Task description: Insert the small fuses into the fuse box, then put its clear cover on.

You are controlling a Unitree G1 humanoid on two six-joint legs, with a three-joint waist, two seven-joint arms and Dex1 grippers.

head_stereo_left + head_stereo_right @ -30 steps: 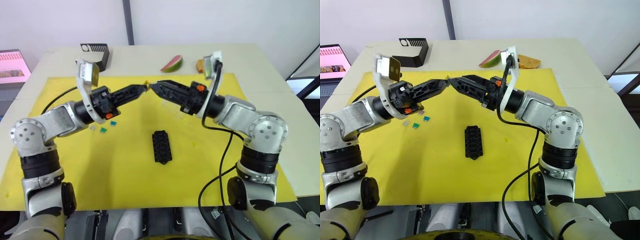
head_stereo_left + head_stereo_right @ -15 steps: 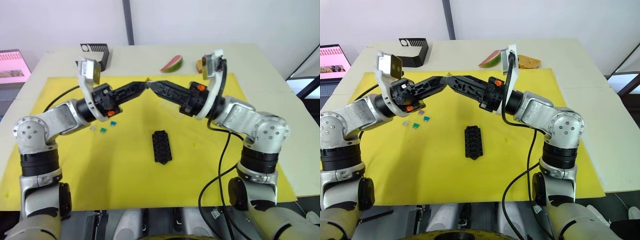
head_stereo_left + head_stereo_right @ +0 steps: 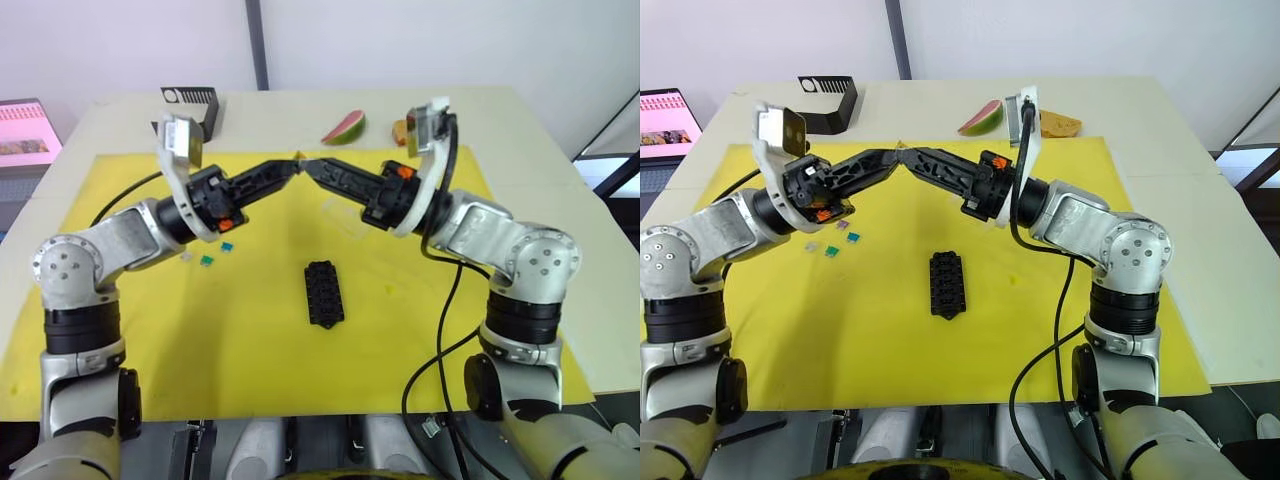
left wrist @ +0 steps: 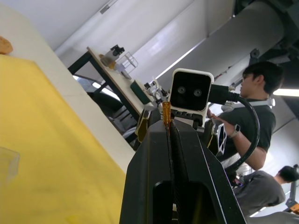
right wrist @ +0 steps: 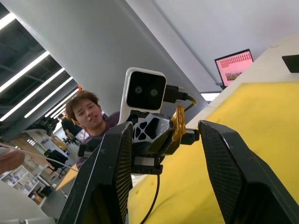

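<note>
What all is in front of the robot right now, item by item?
Table: one, cream, under everything.
Mat: one, yellow, on the table.
Fuse box: one, black, mid-mat.
Cover: one, clear, on the mat under the right arm.
Loose fuses: at least four, grey, green, teal, purple, on the mat under the left arm.
Amber fuse: one, held in the air.
Vented box: one, black, far left of the table.
Melon slice: one, red-green, beyond the mat.
Bread piece: one, tan, beside the melon.
Screen: one, pink, far left.
People: background of the wrist views.
Left end effector: shut on the amber fuse.
Right end effector: open, at the fuse.
</note>
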